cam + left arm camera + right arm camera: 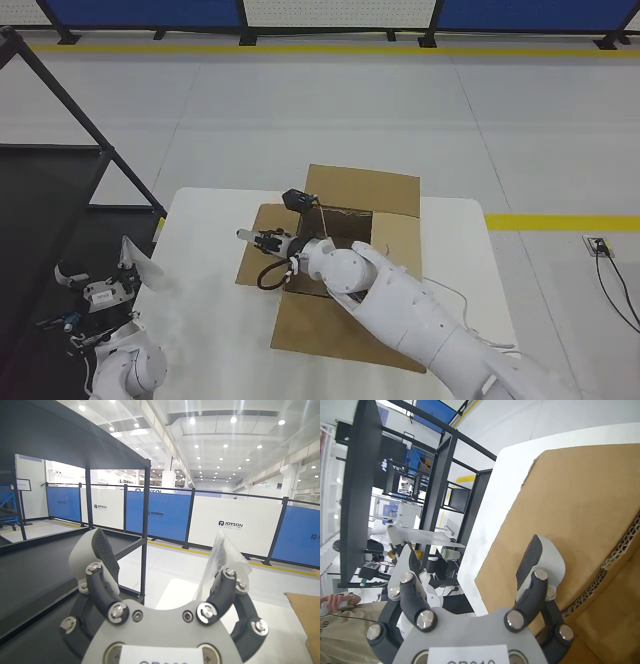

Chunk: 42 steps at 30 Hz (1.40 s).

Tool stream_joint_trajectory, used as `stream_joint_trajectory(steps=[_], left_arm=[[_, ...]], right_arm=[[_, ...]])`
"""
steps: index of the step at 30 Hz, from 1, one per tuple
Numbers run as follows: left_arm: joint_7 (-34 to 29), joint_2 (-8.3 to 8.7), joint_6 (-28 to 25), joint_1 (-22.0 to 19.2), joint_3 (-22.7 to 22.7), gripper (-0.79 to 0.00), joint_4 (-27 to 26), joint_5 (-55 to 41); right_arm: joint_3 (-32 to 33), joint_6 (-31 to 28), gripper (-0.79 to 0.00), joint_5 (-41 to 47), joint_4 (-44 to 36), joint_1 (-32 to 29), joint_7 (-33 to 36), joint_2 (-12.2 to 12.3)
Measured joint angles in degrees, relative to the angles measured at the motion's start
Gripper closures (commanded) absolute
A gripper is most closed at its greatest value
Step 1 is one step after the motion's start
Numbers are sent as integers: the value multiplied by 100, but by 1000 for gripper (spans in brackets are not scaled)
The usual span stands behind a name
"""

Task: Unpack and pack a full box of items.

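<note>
1. The left gripper (161, 547) hung by the table's (200, 300) near left corner, jaws wide, with a clear bag (225, 555) clinging to one finger.
2. The right gripper (470, 550), jaws apart and empty, hovered over the box's (362, 185) left flap. Unpacking seemed to be in hand, and the next move was probably to reach inside.
3. The box's contents were dark and unclear.

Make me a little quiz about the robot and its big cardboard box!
1. True or false: the right gripper is shut on a toy.
2. What sits at one finger of the left gripper? A) a clear plastic bag B) a red ball C) a spoon
3. Fill in: the cardboard box stands open on a white ____.
Key: 1 false, it is open and holds nothing; 2 A; 3 table.
</note>
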Motion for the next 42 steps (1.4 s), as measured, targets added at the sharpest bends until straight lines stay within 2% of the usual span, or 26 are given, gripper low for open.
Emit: stream_joint_trajectory(steps=[5,10,18,25,30,34,39,42], left_arm=[[-20,5,-35,-5,-14,-785,-4,-21],[-29,9,-67,-31,-3,-785,-3,0],[-21,13,-66,-35,13,-785,-27,23],[-17,9,-27,-20,38,-785,-43,26],[-22,4,5,-24,69,-785,-57,26],[-42,-2,26,-51,110,-785,-48,25],[-78,-9,44,-111,188,-785,-41,68],[-112,-11,45,-158,238,-785,-35,113]], right_arm=[[-105,-95,-785,-296,319,94,340,-177],[-144,-233,-785,-703,422,155,553,-251],[-67,-158,-785,-1411,258,164,770,-228],[193,-230,-785,-1630,-15,41,1020,-132],[691,-591,-785,-1457,-351,-73,1198,48],[1208,-747,-785,-1632,-862,-267,1198,296],[2092,-595,-785,-2368,-2159,-972,1065,747],[2682,-383,-785,-2867,-3155,-1618,1139,1006]])
